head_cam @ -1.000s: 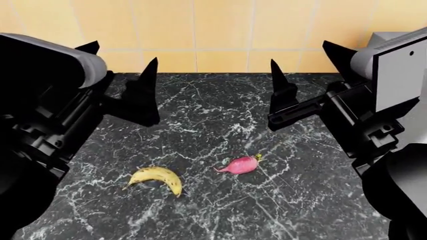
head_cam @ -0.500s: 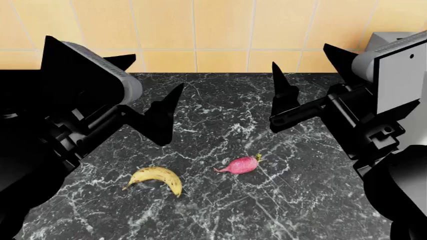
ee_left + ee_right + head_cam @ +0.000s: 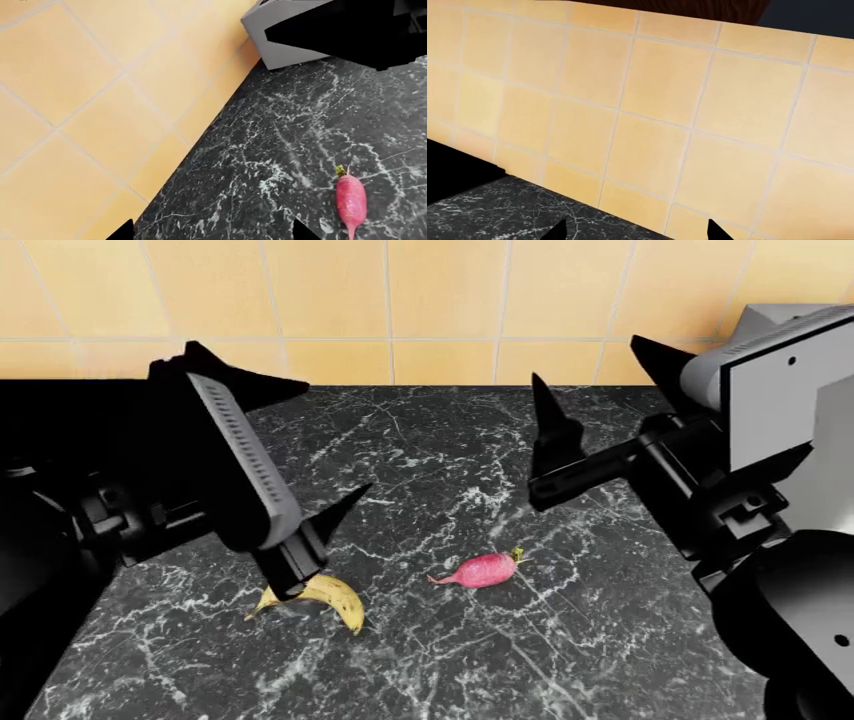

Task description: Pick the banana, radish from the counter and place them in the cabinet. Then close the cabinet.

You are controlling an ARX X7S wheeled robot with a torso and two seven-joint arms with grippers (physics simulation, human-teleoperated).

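The yellow banana [image 3: 327,599] lies on the dark marble counter [image 3: 601,640], left of middle. A finger of my left gripper [image 3: 331,440] covers its upper end. The pink-red radish [image 3: 483,569] lies to its right and also shows in the left wrist view [image 3: 351,200]. The left gripper is open and empty, hovering above and behind the banana; its fingertips stand wide apart in the left wrist view [image 3: 212,232]. My right gripper [image 3: 587,365] is open and empty, held high behind and to the right of the radish, facing the wall [image 3: 635,231]. The cabinet is out of the head view.
A yellow tiled wall [image 3: 441,300] rises at the back edge of the counter. My black right gripper and a grey box by the wall show in the left wrist view. A dark brown edge [image 3: 680,7] runs above the tiles in the right wrist view.
My left arm has swung right and down toward the banana and turned, and now covers the banana's upper end. The right gripper has shifted slightly. Banana and radish have not moved.
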